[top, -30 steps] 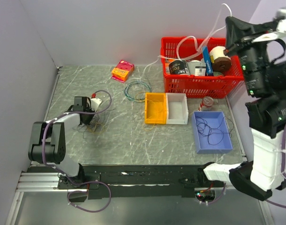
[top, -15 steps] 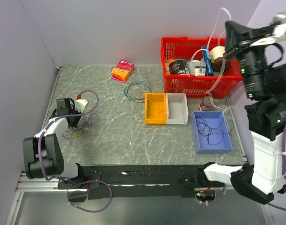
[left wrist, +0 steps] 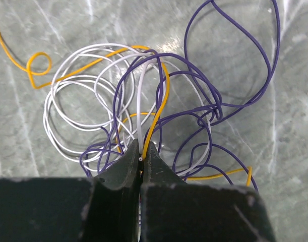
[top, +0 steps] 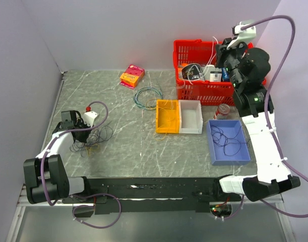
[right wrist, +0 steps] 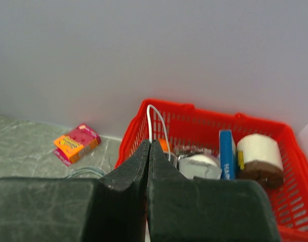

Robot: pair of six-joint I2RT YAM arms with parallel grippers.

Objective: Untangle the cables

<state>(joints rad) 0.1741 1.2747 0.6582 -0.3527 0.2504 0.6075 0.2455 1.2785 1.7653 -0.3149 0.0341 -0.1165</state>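
cables (left wrist: 155, 126): loose tangle of thin purple, white and orange strands lying flat on the surface (top: 143, 146), left side, near the left arm; light, floppy, a bit springy, so they'll slide and drag neighbours rather than resist; snag risk at the crossings, not breakage; best hold is a single strand near a free end or on an outer loop, not the dense middle

no real long axis; loops overlap in a rough round patch; in the wrist view the pinched strands run straight away from the tips, purple loops spread widest to the right

left claw (left wrist: 141, 154): closed, tips pinching a white and an orange strand at the near edge of the tangle

right claw (right wrist: 149, 146): closed on a white strand (right wrist: 149, 121) that loops out of the tips; held high over the red basket (top: 214, 93), well apart from the tangle; can't tell where that strand ends
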